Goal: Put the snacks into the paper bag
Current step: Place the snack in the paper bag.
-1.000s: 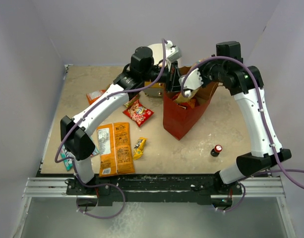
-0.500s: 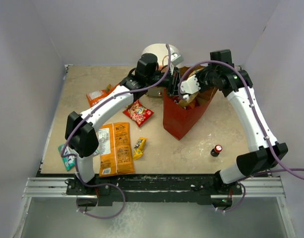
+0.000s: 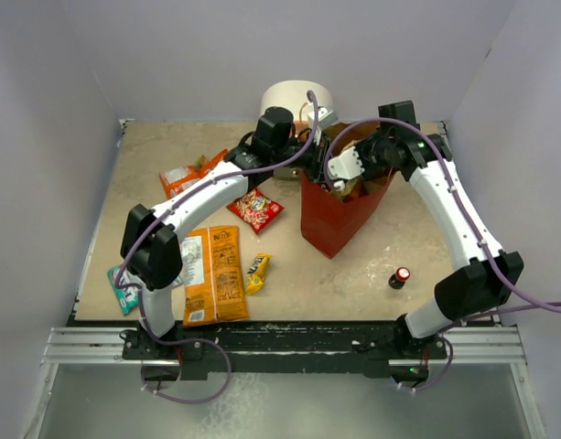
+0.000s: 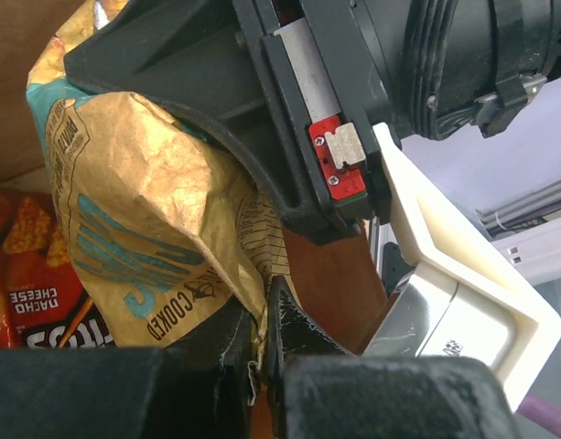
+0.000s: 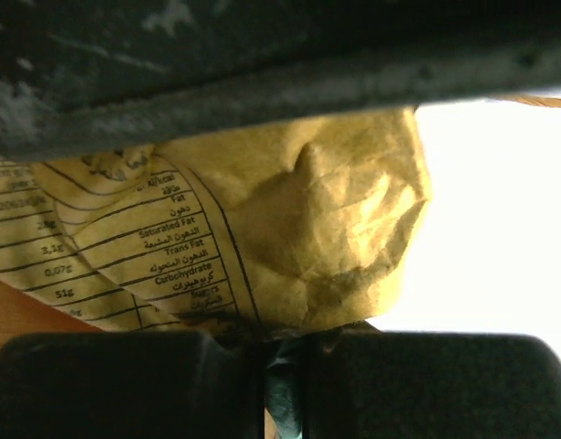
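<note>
Left wrist view gives us the left gripper pinched together on the lower edge of the tan chip bag, a crumpled packet with teal lettering; beside it we see the red Doritos bag lying inside the paper bag, against its brown inner wall; from the right wrist, the right gripper is likewise clamped on a crinkled edge of the same yellow-tan colour, printed with a nutrition table; from above, both arms meet at the open mouth of the paper bag, which stands upright toward the back of the table; to its left lie a small red packet, a large orange chip bag, a yellow bar just beside it, an orange-and-white packet farther back and a teal candy bag by the left arm's elbow; a red-capped bottle stands apart on the bag's right; a round white unit sits behind it.
</note>
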You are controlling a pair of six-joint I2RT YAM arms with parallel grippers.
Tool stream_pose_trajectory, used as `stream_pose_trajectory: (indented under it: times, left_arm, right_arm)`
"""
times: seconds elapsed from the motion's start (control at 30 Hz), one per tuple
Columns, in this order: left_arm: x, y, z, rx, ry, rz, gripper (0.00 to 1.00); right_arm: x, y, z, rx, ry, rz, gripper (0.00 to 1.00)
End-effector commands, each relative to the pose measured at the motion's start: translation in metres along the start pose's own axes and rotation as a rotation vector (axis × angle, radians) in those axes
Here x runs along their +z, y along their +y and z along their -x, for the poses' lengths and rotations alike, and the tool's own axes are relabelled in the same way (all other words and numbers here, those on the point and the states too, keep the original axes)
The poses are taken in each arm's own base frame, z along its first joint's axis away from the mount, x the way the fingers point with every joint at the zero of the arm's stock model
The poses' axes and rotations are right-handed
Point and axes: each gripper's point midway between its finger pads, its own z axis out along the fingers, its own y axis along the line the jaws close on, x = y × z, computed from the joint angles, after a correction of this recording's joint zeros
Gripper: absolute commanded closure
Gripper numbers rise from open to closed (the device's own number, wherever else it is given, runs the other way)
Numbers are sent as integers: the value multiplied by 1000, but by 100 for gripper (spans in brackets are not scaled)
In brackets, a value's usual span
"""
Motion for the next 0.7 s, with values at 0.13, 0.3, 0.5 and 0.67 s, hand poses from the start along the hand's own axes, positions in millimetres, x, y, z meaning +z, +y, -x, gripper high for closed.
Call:
stream_pose_trajectory:
  times: [0.13,0.3,0.5,0.67]
  left_arm:
    - [0,-10,19,145,-57,-5,94]
    - [-2,-13,25,176,-62,-1,84]
    - [-5,-17,30,193,-66,-2,74]
    - [-8,-20,35,215,-70,-4,71]
  right_arm:
    - [0,0,-7,39,28,-19,88]
    - [-8,3,-1,51,7,-21,80]
    - [-13,4,1,60,1,-28,70]
    - [-13,2,-1,67,10,-30,62]
